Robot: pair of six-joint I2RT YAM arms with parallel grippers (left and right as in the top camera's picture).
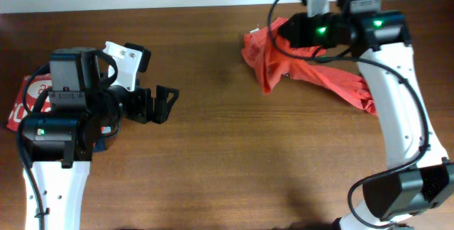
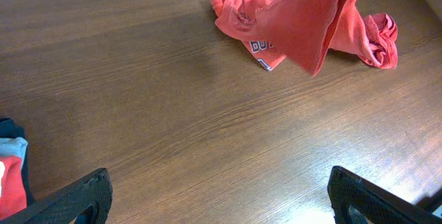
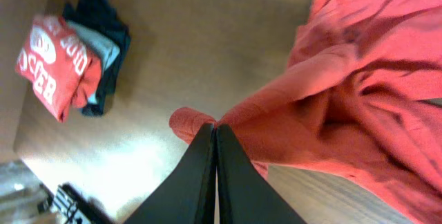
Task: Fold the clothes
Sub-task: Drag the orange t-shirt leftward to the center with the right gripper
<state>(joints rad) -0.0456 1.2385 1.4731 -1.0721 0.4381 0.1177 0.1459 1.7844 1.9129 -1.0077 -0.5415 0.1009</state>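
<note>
Right wrist view: the right gripper is pinched tight on a fold of the shirt. That fold is lifted, and the rest lies crumpled on the table. Farther off sits a stack of folded dark garments, a red print top against it. Left wrist view: the left gripper is spread wide and empty, well apart from the shirt at the table's far right.

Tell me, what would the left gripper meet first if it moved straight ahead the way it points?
Probably bare table: the open left gripper has nothing close ahead. The orange T-shirt lies farther on; depth is unclear.
</note>
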